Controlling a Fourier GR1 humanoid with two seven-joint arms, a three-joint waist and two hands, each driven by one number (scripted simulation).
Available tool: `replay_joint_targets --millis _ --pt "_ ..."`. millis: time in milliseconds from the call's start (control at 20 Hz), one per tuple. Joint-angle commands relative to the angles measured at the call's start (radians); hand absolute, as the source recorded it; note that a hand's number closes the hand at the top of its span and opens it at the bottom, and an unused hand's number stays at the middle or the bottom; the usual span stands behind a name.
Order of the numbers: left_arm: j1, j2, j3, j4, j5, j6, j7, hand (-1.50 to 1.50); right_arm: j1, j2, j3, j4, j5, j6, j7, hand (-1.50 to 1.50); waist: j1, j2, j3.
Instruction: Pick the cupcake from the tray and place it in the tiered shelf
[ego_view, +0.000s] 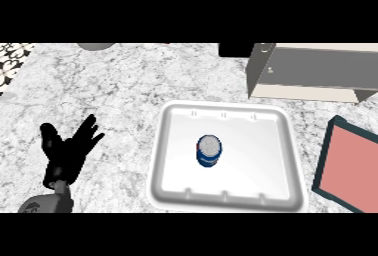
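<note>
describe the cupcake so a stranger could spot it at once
Find the big white tray in the middle of the marble counter. The cupcake stands at its centre. It is the only thing in the tray: small, round, blue wrapper, pale grey top.

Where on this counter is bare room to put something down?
Bare counter lies between the left hand and the white tray, and beyond the tray toward the far edge. Inside the tray there is room around the cupcake. The right side is crowded: the tiered shelf and a pink board stand close to the tray.
</note>
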Motion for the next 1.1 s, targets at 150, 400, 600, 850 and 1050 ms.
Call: replay_joint_targets --millis 150,400,600,850,1050 --pt "0.01 0.011 0.011 0.013 0.012 -0.017 0.017 0.0 -0.018 0.002 -0.14 0.033 -0.146 -0.024 0.017 -1.5 -0.005 0.001 -0.004" --pt "0.036 0.001 0.007 0.013 0.011 -0.023 -0.015 0.0 -0.065 -0.077 -0.205 0.047 -0.186 -0.111 0.062 -1.5 0.003 0.005 -0.005" --pt "0.005 -0.022 -0.021 0.012 -0.019 0.004 -0.001 0.0 -0.019 -0.159 -0.205 0.058 -0.159 -0.176 0.029 -1.5 0.002 0.009 -0.004" --pt "0.024 0.007 0.011 -0.031 0.021 -0.019 0.031 0.0 -0.05 -0.28 -0.256 0.077 -0.183 -0.226 0.139 -1.5 0.001 0.004 -0.004" --pt "0.036 0.005 0.003 -0.038 0.003 -0.01 0.025 0.0 0.028 -0.352 -0.321 0.115 -0.242 -0.197 0.079 -1.5 0.001 0.005 -0.003"
